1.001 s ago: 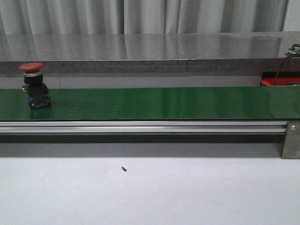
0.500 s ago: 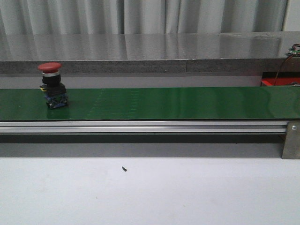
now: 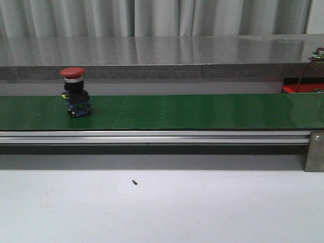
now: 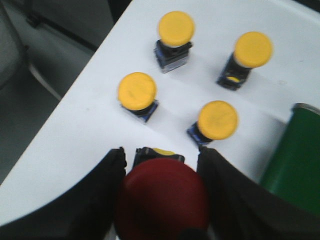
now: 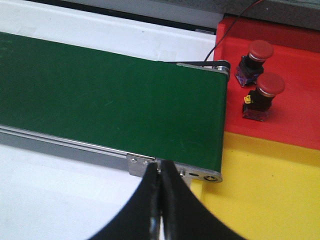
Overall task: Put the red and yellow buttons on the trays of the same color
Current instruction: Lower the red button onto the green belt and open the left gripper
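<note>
A red button (image 3: 75,93) stands upright on the green belt (image 3: 202,111), toward its left end. My left gripper (image 4: 160,153) is shut on a second red button (image 4: 162,200), above the white table where several yellow buttons (image 4: 136,91) stand. My right gripper (image 5: 160,171) is shut and empty, hovering near the belt's end rail. Just beyond the belt's end lies the red tray (image 5: 295,117) with two red buttons (image 5: 260,50) (image 5: 270,85) on it. The yellow tray (image 5: 270,192) lies next to it and has nothing on it. Neither gripper shows in the front view.
The belt's aluminium rail (image 3: 152,135) runs along its front, with a bracket (image 3: 315,151) at the right. A grey ledge (image 3: 162,71) runs behind the belt. The belt's rounded end (image 4: 295,155) is close beside the yellow buttons. A small dark speck (image 3: 134,182) lies on the white table.
The red button on the belt has travelled to the right along it, staying upright. Nothing else in the front view has moved.
</note>
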`<state>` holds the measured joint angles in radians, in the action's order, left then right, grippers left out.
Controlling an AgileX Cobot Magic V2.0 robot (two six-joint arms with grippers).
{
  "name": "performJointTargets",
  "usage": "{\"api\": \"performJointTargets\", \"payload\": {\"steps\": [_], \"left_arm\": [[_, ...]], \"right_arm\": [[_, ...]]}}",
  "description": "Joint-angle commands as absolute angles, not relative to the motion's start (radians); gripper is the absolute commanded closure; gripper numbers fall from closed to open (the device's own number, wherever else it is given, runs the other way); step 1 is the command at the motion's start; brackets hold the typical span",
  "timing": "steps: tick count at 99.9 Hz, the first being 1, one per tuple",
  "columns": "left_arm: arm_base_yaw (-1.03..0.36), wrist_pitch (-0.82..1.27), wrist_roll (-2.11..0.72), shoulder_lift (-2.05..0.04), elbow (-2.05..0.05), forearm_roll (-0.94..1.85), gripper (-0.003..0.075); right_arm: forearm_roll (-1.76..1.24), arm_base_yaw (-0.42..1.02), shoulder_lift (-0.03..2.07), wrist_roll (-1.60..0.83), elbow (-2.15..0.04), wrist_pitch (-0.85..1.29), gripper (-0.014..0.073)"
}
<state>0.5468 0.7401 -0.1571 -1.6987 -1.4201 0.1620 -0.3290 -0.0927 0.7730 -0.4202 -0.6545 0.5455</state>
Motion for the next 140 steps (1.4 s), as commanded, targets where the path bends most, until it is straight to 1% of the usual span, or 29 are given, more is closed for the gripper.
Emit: {"api": "performJointTargets", "payload": {"steps": [1, 20, 39, 52, 69, 89, 94, 101, 108, 120, 127, 134, 140], "left_arm": [[0.504, 0.720, -0.168, -1.616, -1.431, 0.204, 0.0551], [0.385, 0.720, -0.222, -1.592, -1.388, 0.281, 0.0552], [0.269, 0.663, -0.229, -1.594, -1.366, 0.281, 0.0551], [0.209, 0.661, -0.229, -1.613, -1.367, 0.283, 0.0551], [0.157, 0.665, -0.229, -1.667, -1.367, 0.283, 0.0551], [0.146, 0.703, -0.227, -1.711, -1.367, 0.297, 0.0545], [0.146, 0.707, -0.227, -1.714, -1.367, 0.299, 0.0527], [0.146, 0.711, -0.227, -1.714, -1.367, 0.299, 0.0477], [0.146, 0.719, -0.227, -1.714, -1.367, 0.299, 0.0402], [0.146, 0.724, -0.227, -1.714, -1.367, 0.299, 0.0240], [0.146, 0.717, -0.227, -1.711, -1.367, 0.299, 0.0168], [0.146, 0.705, -0.227, -1.703, -1.367, 0.304, 0.0132], [0.146, 0.698, -0.227, -1.688, -1.367, 0.314, 0.0131]], "right_arm": [[-0.347, -0.101, 0.767, -0.422, -0.679, 0.492, 0.0690], [-0.347, -0.101, 0.767, -0.422, -0.679, 0.491, 0.0690], [-0.347, -0.101, 0.767, -0.422, -0.679, 0.491, 0.0690], [-0.347, -0.101, 0.767, -0.422, -0.679, 0.491, 0.0690], [-0.347, -0.101, 0.767, -0.422, -0.679, 0.491, 0.0690], [-0.347, -0.101, 0.767, -0.422, -0.679, 0.491, 0.0690], [-0.347, -0.101, 0.767, -0.422, -0.679, 0.490, 0.0690], [-0.347, -0.101, 0.767, -0.422, -0.679, 0.490, 0.0690], [-0.347, -0.101, 0.767, -0.422, -0.679, 0.490, 0.0690], [-0.347, -0.101, 0.767, -0.422, -0.679, 0.490, 0.0690], [-0.347, -0.101, 0.767, -0.422, -0.679, 0.490, 0.0690], [-0.347, -0.101, 0.767, -0.422, -0.679, 0.490, 0.0690], [-0.347, -0.101, 0.767, -0.422, -0.679, 0.490, 0.0690]]}}
